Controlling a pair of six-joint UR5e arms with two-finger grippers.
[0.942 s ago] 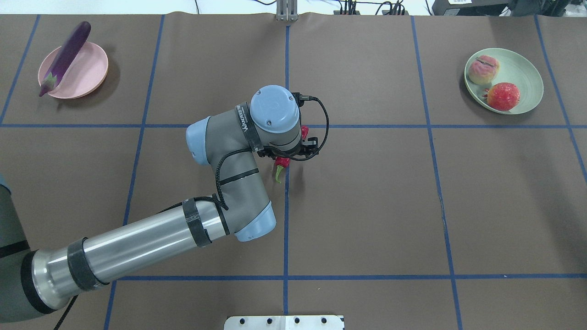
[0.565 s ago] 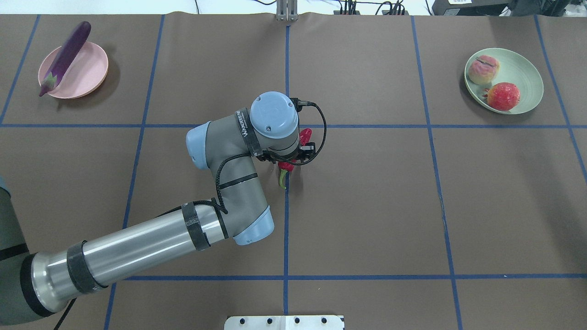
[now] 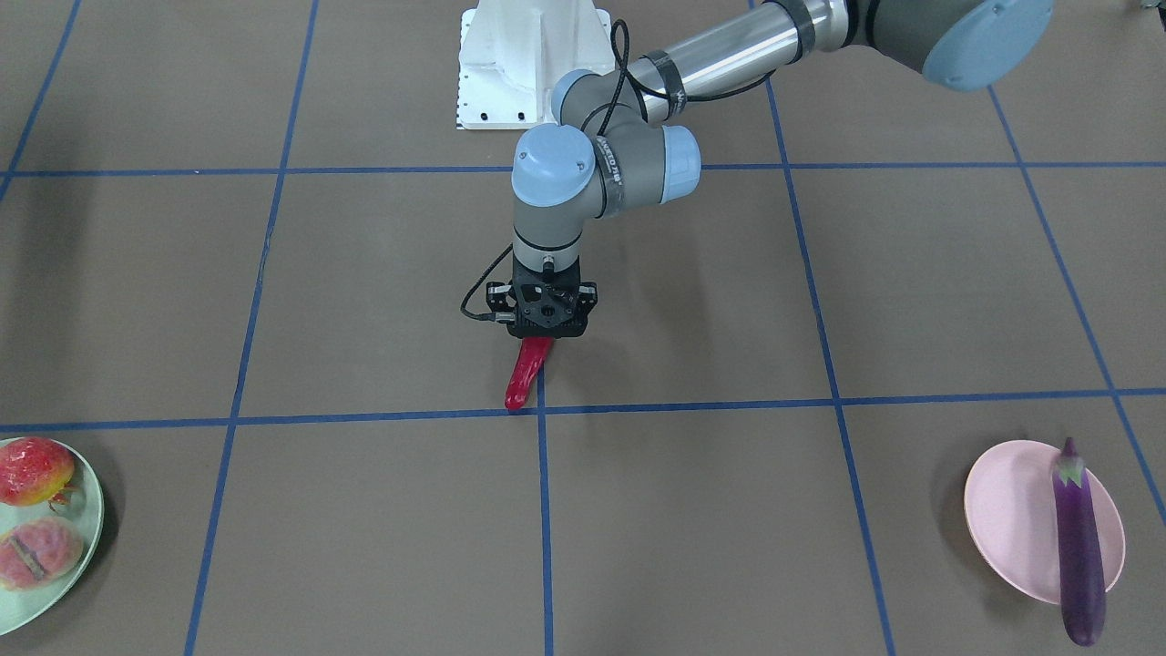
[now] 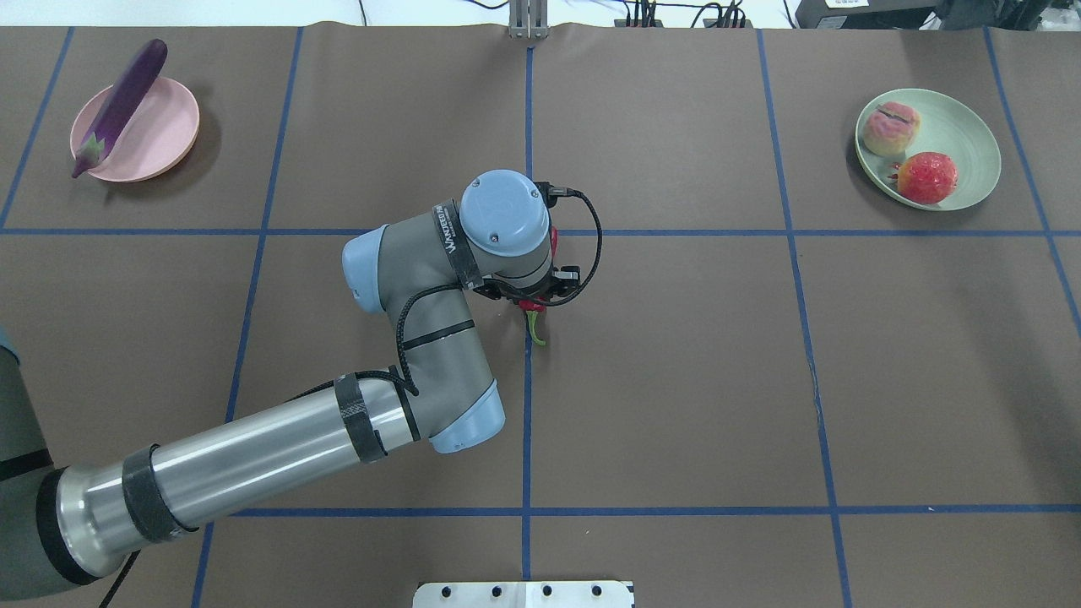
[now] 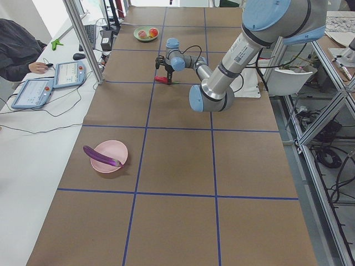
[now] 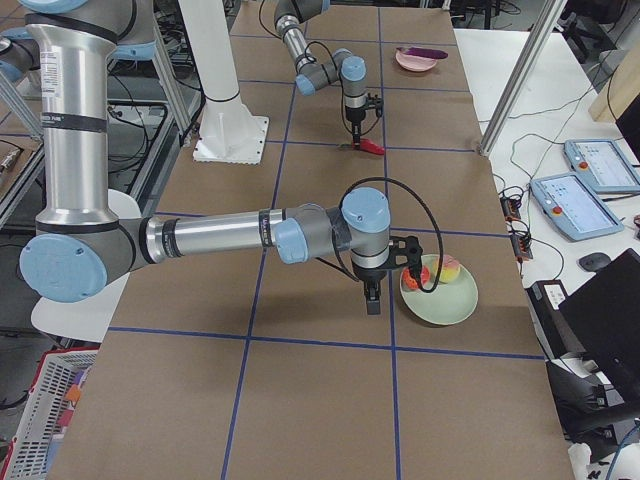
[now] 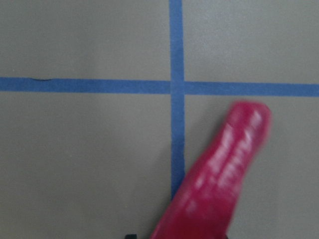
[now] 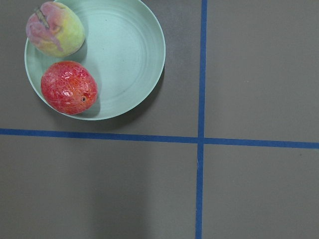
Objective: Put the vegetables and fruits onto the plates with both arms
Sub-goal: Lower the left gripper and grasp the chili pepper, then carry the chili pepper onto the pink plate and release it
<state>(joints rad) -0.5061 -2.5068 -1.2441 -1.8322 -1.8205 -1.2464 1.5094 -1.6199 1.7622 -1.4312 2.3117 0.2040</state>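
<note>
My left gripper is closing on the red chili pepper at the table's centre crossing; its green stem sticks out under the wrist. The chili reaches into the lower right of the left wrist view. The purple eggplant lies across the pink plate at the far left. The peach and the pomegranate sit on the mint green plate at the far right. My right gripper hangs just beside that plate; I cannot tell whether it is open or shut.
The white base pedestal stands at the robot's side of the table. Blue tape lines grid the brown mat. A person's sleeve and two tablets are on the side bench past the far edge.
The left wrist has shifted slightly. The chili has turned slightly, its green stem now a little further to the view's right.
</note>
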